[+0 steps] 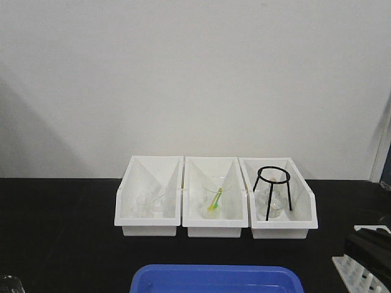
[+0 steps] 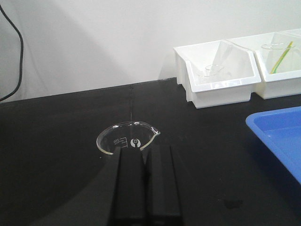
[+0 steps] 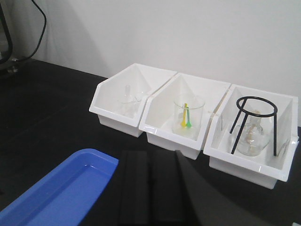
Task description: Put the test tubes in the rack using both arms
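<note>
- Left gripper [image 2: 143, 181], jaws pressed together, sits low just behind the beaker [image 2: 126, 138]; a forward move could tip the glass.
- Right gripper [image 3: 150, 188] likewise closed, empty, above the table's lower centre.
- Rack [image 1: 361, 273] sits lower right of the front view, half cut off; test tubes can't be made out, so a blind reach risks a miss.

Only a corner of the small white plastic rack with round holes [image 1: 361, 276] peeks in at the front view's lower right edge, and a black arm part [image 1: 369, 247] covers its upper side. The blue plastic tray [image 1: 215, 279] is cut off by the bottom edge. A clear glass rim [image 1: 10, 284] barely shows at lower left. On the left wrist view, the black left tool [image 2: 143, 186] hides the near side of the clear glass beaker [image 2: 126, 137]. No test tubes can be made out.
</note>
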Tool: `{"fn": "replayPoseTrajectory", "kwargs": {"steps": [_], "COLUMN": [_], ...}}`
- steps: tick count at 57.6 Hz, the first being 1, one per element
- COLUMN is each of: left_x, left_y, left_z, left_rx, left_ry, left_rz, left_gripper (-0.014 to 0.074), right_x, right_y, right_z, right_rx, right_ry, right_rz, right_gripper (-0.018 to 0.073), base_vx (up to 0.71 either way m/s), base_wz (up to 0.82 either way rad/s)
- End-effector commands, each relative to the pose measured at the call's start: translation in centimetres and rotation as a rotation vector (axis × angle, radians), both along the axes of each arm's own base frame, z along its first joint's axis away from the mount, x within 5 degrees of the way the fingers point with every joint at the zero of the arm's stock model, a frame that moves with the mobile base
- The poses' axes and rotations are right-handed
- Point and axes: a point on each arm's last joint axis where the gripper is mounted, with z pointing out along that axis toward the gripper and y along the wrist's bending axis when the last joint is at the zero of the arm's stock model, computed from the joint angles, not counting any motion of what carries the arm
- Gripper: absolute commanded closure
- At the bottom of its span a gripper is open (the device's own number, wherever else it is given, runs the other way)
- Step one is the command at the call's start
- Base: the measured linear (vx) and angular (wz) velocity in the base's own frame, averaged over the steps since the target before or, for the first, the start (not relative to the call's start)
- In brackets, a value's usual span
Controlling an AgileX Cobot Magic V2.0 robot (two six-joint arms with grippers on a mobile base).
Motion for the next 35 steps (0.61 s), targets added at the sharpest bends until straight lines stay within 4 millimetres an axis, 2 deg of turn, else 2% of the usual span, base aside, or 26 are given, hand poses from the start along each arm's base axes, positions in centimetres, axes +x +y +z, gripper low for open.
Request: {"fn": "replayPoseTrajectory", "kwargs": {"steps": [1,35], "left_x": [0.07,0.07], "left_y": [0.04,0.04], "left_z": [-0.13,-0.13], "left_rx": [-0.017,-0.016], "left_ry": [-0.062,-0.062], "left_rz": [0.006,0.006], "left_gripper": [0.0617,0.0617], "right_x": [0.04,0.0], "right_y": [-0.1,0.03], "right_z": [1.12,1.31], "right_rx": [0.023,0.062], "right_ry": [-0.039,-0.04], "right_rz": [-0.017,-0.008], "right_gripper": [0.0567,0.0567], "base_vx": [0.0,0.0], "base_wz": [0.0,0.0]}}
